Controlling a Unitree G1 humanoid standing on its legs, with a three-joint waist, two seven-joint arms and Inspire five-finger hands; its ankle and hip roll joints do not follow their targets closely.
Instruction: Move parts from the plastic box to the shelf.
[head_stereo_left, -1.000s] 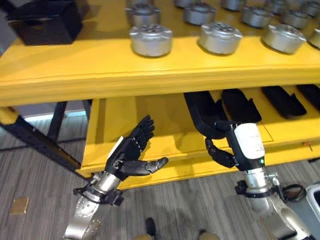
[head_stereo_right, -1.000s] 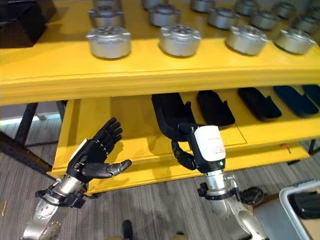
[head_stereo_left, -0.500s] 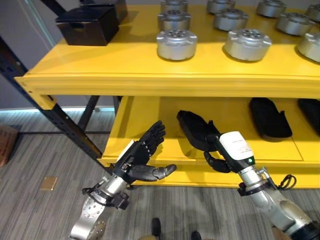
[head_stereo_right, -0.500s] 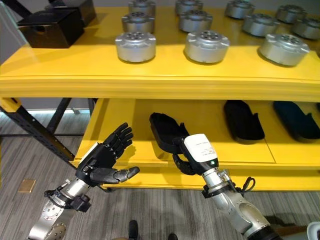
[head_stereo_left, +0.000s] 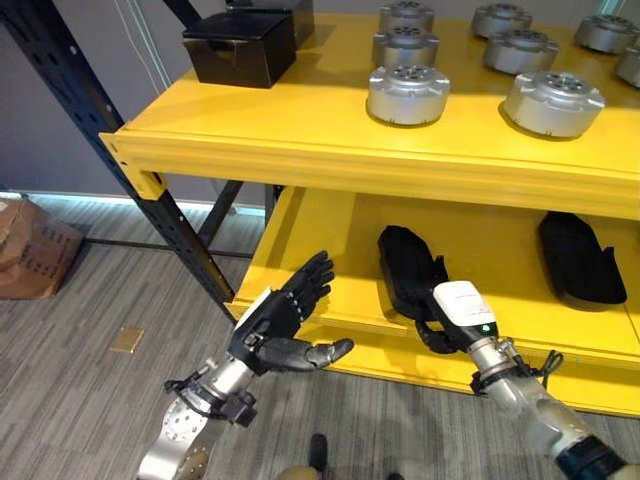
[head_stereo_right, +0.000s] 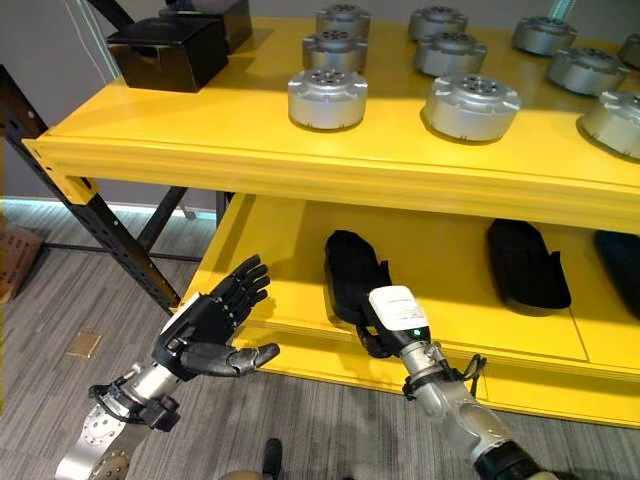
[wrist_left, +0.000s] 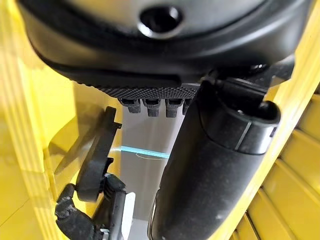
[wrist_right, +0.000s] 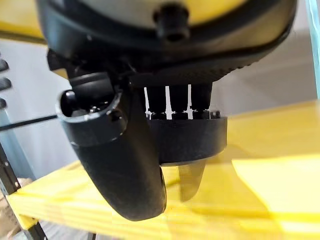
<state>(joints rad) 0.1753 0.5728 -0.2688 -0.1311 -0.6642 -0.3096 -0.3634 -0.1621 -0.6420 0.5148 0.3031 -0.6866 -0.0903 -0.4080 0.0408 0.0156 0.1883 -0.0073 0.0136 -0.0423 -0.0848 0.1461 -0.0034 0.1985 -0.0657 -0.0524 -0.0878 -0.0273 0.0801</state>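
Black part (head_stereo_left: 408, 270) is held just above lower shelf (head_stereo_left: 320, 230).

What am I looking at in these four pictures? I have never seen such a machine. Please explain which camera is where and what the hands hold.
This is a humanoid robot facing a yellow shelf. The two wide pictures come from cameras in its head, looking down; the two close pictures come from cameras on its wrists. On the upper board stand round silver metal parts and a black box. On the lower board lie long black parts. The right hand has its fingers curled round one black part at the board's front edge. The left hand is open beside it, holding nothing.
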